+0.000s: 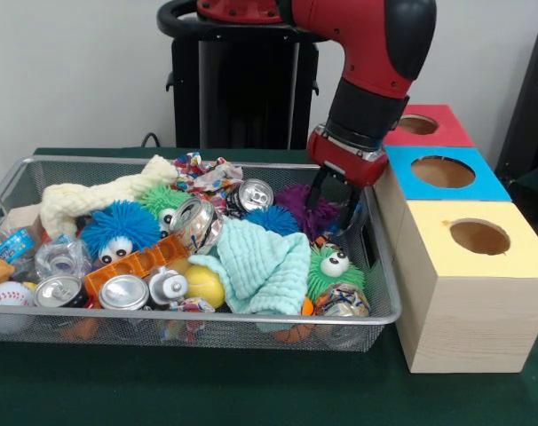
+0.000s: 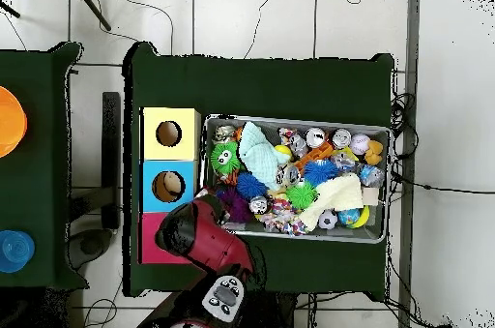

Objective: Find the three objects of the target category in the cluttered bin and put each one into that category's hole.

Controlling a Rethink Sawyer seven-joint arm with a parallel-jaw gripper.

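Observation:
The wire mesh basket (image 1: 207, 318) is full of clutter. A see-through bottle with a blue-and-white label (image 1: 11, 245) lies at its left end, and a second crinkled clear bottle (image 1: 63, 257) lies beside it. A third bottle is not clearly visible. My gripper (image 1: 335, 206) reaches down into the basket's right end, over the purple fuzzy ball (image 1: 302, 209), with its fingers (image 1: 315, 190) spread and nothing clearly between them. The blue-topped box's hole (image 1: 443, 171) is just right of the gripper. In the overhead view the arm (image 2: 198, 232) hides the gripper beside the blue-topped box (image 2: 153, 186).
Red-topped box (image 1: 429, 124) and yellow-topped box (image 1: 478, 238) flank the blue one. The basket holds drink cans (image 1: 123, 292), fuzzy balls with googly eyes (image 1: 118, 231), a mint cloth (image 1: 265, 266), a rope toy (image 1: 91, 197), a yellow ball (image 1: 204, 286) and an orange block (image 1: 136, 264).

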